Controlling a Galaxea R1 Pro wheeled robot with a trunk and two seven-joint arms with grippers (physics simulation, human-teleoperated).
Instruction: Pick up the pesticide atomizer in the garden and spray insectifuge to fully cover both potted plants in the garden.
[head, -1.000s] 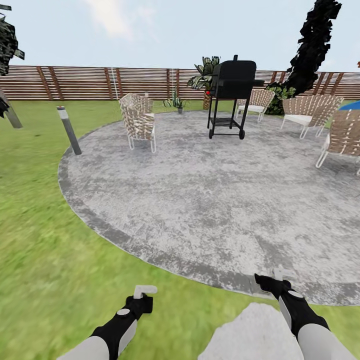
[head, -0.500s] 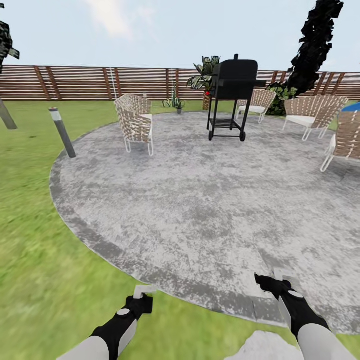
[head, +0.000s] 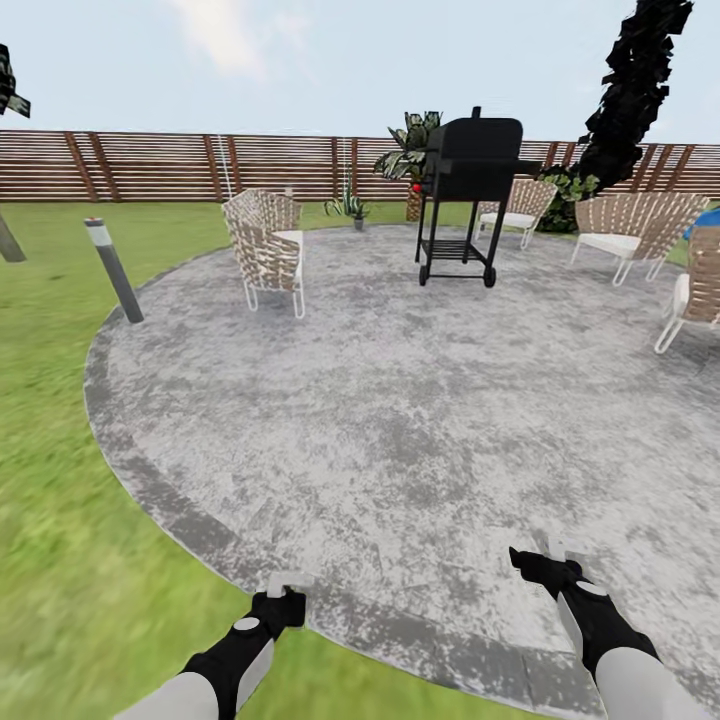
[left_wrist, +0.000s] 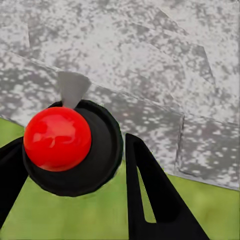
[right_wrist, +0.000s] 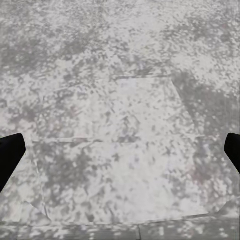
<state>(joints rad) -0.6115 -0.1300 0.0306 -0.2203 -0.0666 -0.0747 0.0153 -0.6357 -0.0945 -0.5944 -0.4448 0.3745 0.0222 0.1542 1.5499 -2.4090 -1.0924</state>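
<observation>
I am in the garden, on the lawn (head: 60, 500) at the rim of a round grey paved patch (head: 400, 400). My left gripper (head: 284, 600) is shut on the pesticide atomizer (head: 290, 579), whose whitish-grey head sticks out above the fingers. In the left wrist view the atomizer (left_wrist: 57, 137) shows a red knob, a black collar and a grey nozzle between the black fingers (left_wrist: 152, 200). My right gripper (head: 540, 562) hangs open and empty over the paving, its fingertips (right_wrist: 10, 155) far apart. The potted plants are in view behind the patch.
A black grill (head: 465, 195) stands at the far side of the patch, with woven chairs (head: 265, 250) around it. A short lamp post (head: 113, 270) stands on the left rim. A palm (head: 412, 150), a small spiky plant (head: 350, 207) and a brown slatted fence (head: 180, 165) lie behind.
The whole view has shifted: the camera has moved a little forward toward the paved patch, and the pale stepping stone at the bottom has dropped out of view. Both arms keep their pose.
</observation>
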